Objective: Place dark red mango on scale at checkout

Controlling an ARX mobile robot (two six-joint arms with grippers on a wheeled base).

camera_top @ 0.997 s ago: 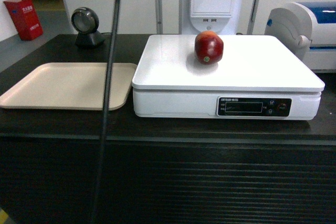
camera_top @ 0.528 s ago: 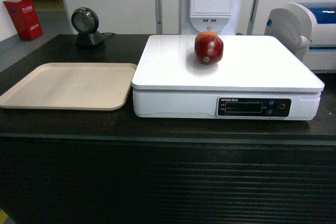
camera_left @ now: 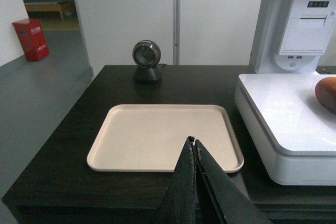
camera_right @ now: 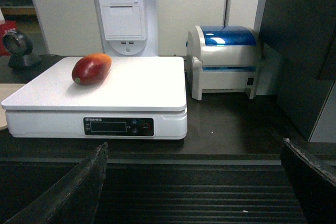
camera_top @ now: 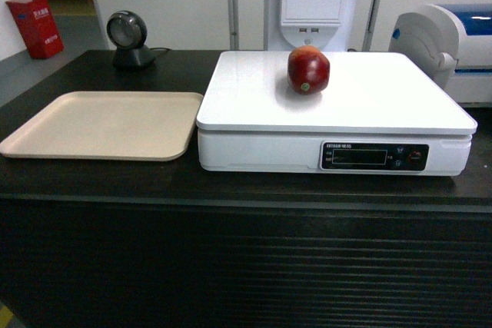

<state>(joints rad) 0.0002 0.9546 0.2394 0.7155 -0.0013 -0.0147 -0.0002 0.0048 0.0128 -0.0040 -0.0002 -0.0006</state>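
The dark red mango lies on the white platform of the scale, toward its back and a little left of centre, touching nothing else. The scale sits on the dark checkout counter, just beside a beige tray. Judged from this, the placing looks done and the step in hand is to pull clear.

The left gripper shows in its wrist view with its two fingers pressed together, holding nothing, hanging over the near edge of the tray. The right gripper has its fingers spread wide at the frame's lower corners, empty, in front of the counter's ribbed face. Neither arm shows in the head view.

To finish well, both arms should stay low and back from the scale, so nothing brushes the platform or nudges the fruit, which could roll on that smooth surface.

In the right wrist view the mango's long axis runs roughly side to side, tilted slightly up to the right. A small green stem end faces the front of the counter in the head view.
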